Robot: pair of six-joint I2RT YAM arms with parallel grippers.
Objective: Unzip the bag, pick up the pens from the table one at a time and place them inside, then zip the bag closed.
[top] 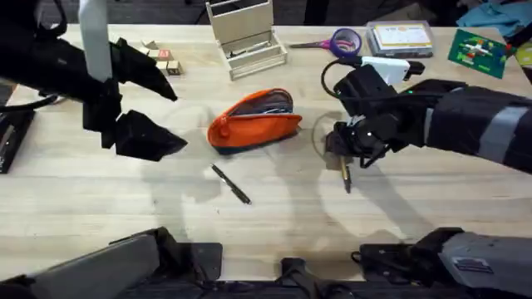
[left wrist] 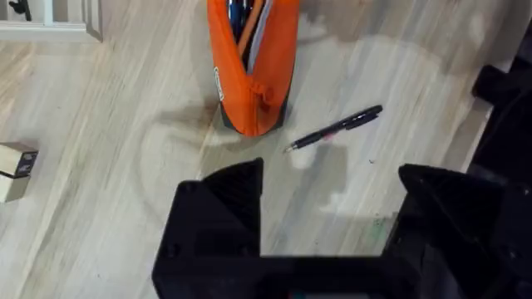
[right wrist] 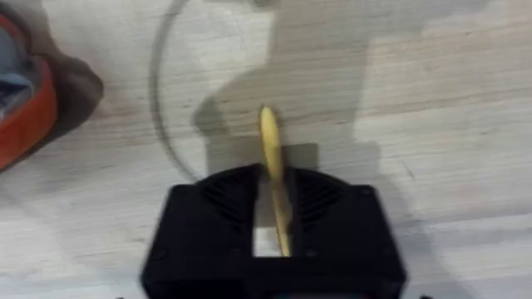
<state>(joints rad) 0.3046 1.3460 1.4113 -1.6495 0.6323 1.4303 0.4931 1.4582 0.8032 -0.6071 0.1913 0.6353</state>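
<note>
The right gripper (top: 343, 156) points down just right of the bag (top: 253, 124), jaws clamped on the tan pen (right wrist: 273, 166) — its tip slants toward the table (top: 100, 208). The left gripper (top: 145, 108) hovers left of the bag, jaws spread wide. The black pen (top: 231, 183) lies before the unzipped bag.

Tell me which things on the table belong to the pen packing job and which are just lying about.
Job: orange bag, unzipped; black pen on the table; tan pen in the right pincer.
Lying about: purple scissors, wooden organizer, small blocks.
</note>
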